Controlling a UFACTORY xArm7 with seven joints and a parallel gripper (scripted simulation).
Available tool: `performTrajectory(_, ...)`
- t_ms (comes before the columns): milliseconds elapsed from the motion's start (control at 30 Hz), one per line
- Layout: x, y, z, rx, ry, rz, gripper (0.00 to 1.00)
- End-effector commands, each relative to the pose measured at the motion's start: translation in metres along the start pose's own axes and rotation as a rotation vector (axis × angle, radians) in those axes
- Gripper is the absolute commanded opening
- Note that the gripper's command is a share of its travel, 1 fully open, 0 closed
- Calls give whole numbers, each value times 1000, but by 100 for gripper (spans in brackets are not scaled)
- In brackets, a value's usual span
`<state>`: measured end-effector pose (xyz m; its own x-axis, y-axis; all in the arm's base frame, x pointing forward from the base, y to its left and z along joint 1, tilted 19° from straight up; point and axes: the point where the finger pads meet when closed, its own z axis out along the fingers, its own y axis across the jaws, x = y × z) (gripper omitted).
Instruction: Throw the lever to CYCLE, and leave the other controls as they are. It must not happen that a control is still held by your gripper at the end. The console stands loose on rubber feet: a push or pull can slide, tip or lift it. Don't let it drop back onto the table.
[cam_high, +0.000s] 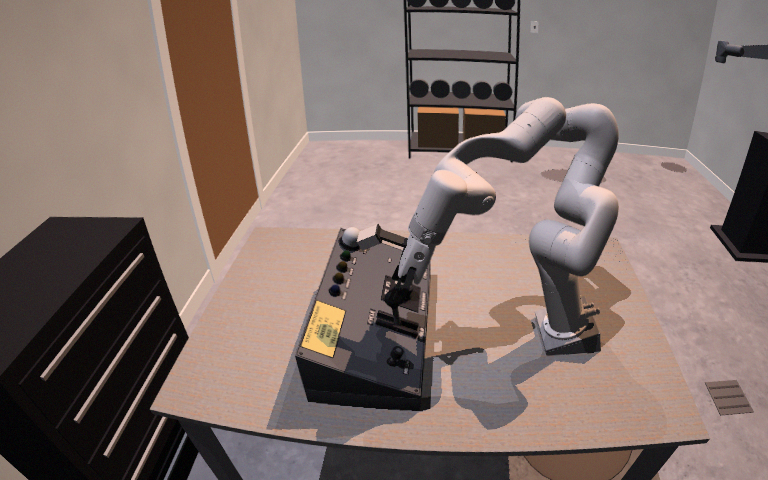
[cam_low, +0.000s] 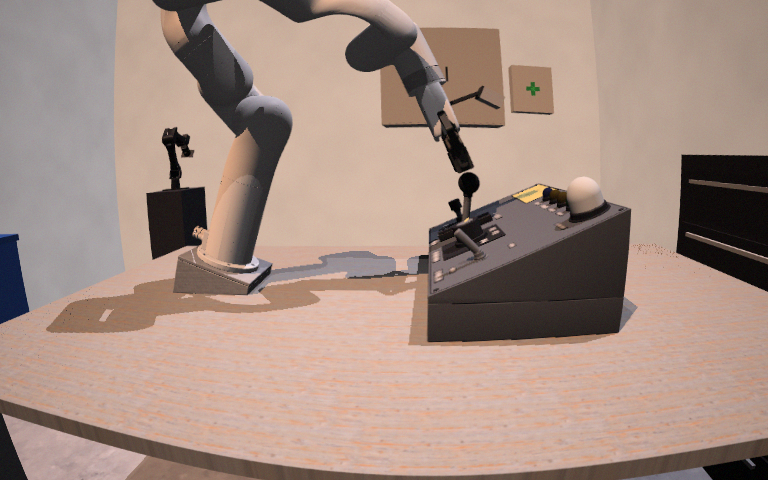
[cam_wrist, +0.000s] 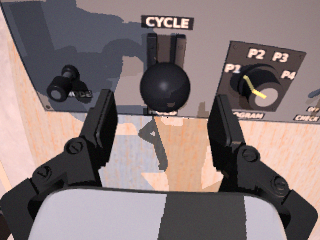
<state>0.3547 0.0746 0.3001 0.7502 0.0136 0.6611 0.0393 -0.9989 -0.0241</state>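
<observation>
The dark console (cam_high: 365, 322) stands on the wooden table; it also shows in the exterior view (cam_low: 526, 266). Its lever has a black ball knob (cam_wrist: 164, 88) that sits just below the CYCLE label (cam_wrist: 167, 23) in the wrist view. The knob also shows in the exterior view (cam_low: 467, 183), standing up from the sloped panel. My gripper (cam_wrist: 163, 107) is open and empty, a short way back from the knob with a finger on each side of its line. In the exterior view the gripper (cam_low: 461, 161) hangs just above the knob, apart from it.
A rotary selector marked P1 to P4 (cam_wrist: 259, 88) lies right of the lever and a small black toggle (cam_wrist: 66, 84) left of it. A yellow label (cam_high: 324, 328), a row of coloured buttons (cam_high: 339, 270) and a white dome (cam_low: 585, 195) also sit on the panel.
</observation>
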Motion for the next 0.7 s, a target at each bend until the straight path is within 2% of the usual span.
performTrajectory(0,0,1,-14,-2,-2,0,76)
performTrajectory(233,0,1,-47,-2,-2,0,76)
performTrajectory(433,0,1,-54,-2,-2,0,76)
performTrajectory(467,0,1,-54,-2,-2,0,100)
performTrajectory(667,0,1,-54,-2,-2,0,100)
